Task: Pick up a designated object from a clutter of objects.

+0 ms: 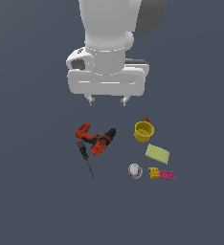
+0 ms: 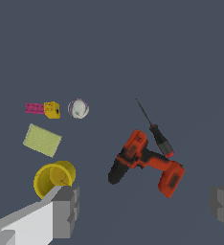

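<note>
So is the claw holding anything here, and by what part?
Nothing is held. The claw hangs open above the clutter, with the ball lying untouched on the floor.

End effector (image 1: 106, 101) hangs above the table (image 1: 32, 191), apart from everything, w/ the clutter spread below it. In the exterior view: drill (image 1: 95, 139) lies on its side at the exterior view's left, screwdriver (image 1: 85, 157) just beside it, touching or nearly so, tip pointing away toward the near edge. Cup (image 1: 144, 131) sits at the exterior view's right, sponge (image 1: 157, 153) flat just below it. Ball (image 1: 135, 171) lies below the sponge; blocks (image 1: 161, 174) sit in a row just to the ball's right, close but apart.
</note>
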Tool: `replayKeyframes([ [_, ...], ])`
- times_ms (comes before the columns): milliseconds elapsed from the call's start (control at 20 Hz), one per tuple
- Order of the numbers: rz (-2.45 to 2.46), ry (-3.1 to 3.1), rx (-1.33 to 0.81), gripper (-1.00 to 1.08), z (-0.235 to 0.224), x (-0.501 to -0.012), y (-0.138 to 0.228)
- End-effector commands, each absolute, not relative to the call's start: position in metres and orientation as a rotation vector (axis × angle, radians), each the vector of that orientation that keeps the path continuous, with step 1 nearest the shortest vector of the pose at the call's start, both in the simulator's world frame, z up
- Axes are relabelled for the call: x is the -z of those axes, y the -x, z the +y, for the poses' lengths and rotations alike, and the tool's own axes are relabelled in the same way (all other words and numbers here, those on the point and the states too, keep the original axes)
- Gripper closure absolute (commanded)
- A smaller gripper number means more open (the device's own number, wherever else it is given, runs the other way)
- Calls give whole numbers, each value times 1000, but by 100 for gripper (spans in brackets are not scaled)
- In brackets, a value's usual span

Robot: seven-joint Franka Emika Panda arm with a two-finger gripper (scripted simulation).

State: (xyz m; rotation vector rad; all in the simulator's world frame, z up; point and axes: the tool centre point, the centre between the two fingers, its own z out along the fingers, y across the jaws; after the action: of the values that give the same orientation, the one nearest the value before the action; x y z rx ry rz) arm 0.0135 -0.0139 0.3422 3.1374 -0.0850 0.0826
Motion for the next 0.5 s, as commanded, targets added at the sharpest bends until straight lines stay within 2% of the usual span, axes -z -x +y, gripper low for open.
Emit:
replayKeyframes([
  [0,-85,-3137,-83,-92,-14,-342,-13],
  [450,-70,-3163,-90,-92,-10,-352,-12],
])
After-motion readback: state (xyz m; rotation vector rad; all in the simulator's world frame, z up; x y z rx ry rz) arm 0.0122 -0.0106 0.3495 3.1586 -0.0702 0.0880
